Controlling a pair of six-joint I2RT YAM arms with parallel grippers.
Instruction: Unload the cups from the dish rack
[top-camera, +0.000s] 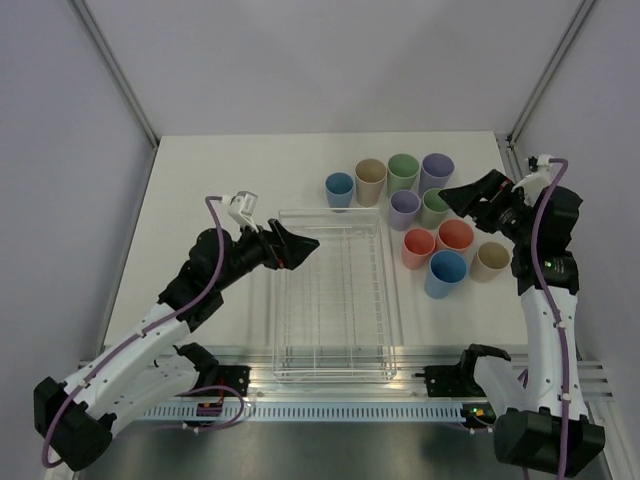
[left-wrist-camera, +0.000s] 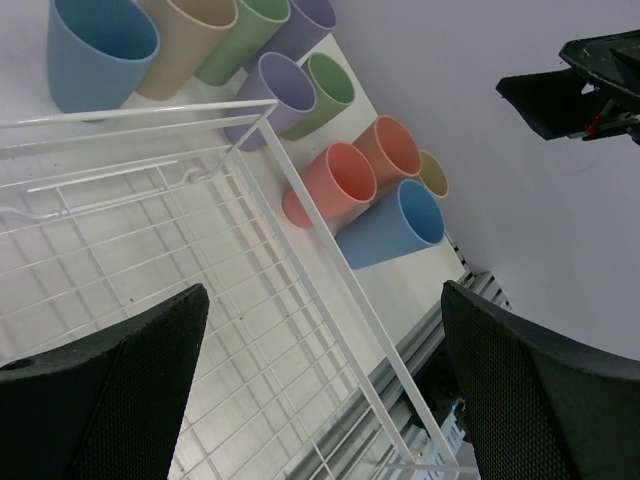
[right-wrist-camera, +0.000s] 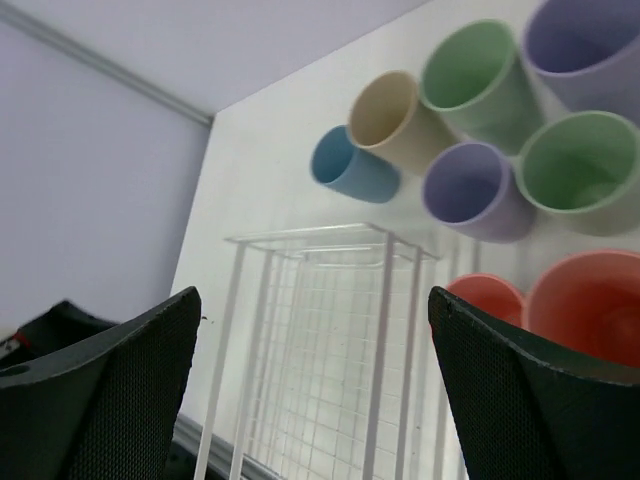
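You are working over a white table (top-camera: 200, 220). Its largest fixture, the dish rack (top-camera: 335, 300), is lying lengthwise at the centre, between your two arms. All three views are showing bare grid bars in it, and I am finding none of the cups (top-camera: 404, 209) in any compartment.

Your left gripper (top-camera: 298, 246) is hovering over the rack's far left corner. Its jaws are spread wide and carrying nothing, and its wrist camera is looking down between them onto vacant wire. Your right gripper (top-camera: 453, 198) is hanging above the cup cluster, high over the nearer green cup (top-camera: 434, 207). It too is parted and gripping nothing.

I am counting ten cups, all standing upright on the table outside the rack. Four are forming a row past its far right corner and six are grouping along its right side. The left coral cup (top-camera: 418, 247) is sitting just beside the right rim, and the nearer blue cup (top-camera: 446, 273) is standing nearest your right arm's base.

In my judgement the unloading is looking complete, and you are now at the release-and-retreat stage. The next move is calling for no further pick. You should be keeping the right gripper high while swinging it home, since a low sideways sweep is risking toppling the crowded cups beneath it. The left arm is already well clear of the rack's rim.
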